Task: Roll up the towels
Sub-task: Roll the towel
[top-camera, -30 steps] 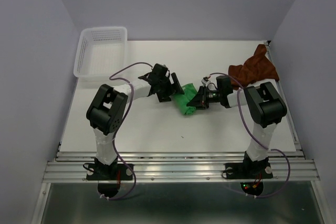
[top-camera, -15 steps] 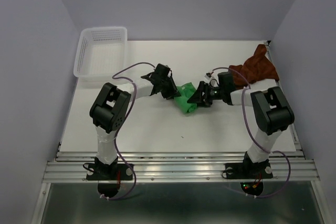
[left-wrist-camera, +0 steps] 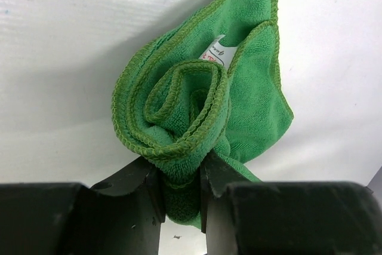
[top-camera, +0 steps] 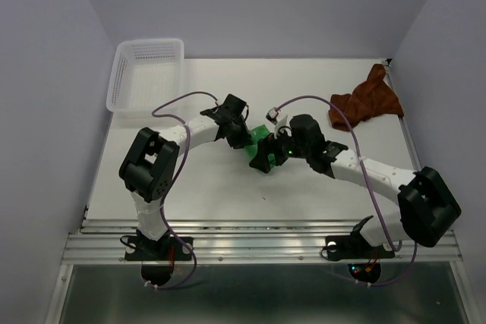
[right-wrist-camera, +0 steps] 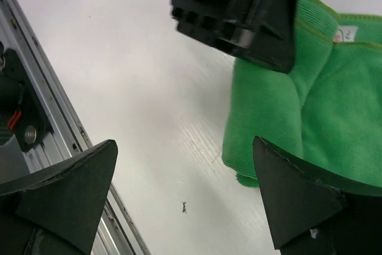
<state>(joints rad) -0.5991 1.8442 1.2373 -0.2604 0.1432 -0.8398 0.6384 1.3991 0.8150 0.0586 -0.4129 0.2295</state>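
Observation:
The green towel [left-wrist-camera: 179, 88] lies coiled into a loose roll on the white table [top-camera: 213, 187], mid-table in the top view [top-camera: 263, 135]. My left gripper [left-wrist-camera: 181, 186] is shut on the roll's near end, with cloth squeezed between both fingers. In the top view the left gripper [top-camera: 241, 136] sits just left of the towel. My right gripper [right-wrist-camera: 185, 177] is open over bare table, and the green towel's edge [right-wrist-camera: 322, 117] lies beside its right finger. The right gripper [top-camera: 264, 160] hangs at the towel's near side. The brown towel [top-camera: 366, 99] lies crumpled at the back right, untouched.
A white mesh basket [top-camera: 148, 73] stands at the table's back left corner. Metal rails [top-camera: 258, 237] run along the near edge. The left gripper's body [right-wrist-camera: 239, 4] fills the top of the right wrist view. Walls close in on three sides.
The left gripper has shut on the green towel's end. The right gripper has let go and opened wide, its arm stretching out leftward to the towel's near side.

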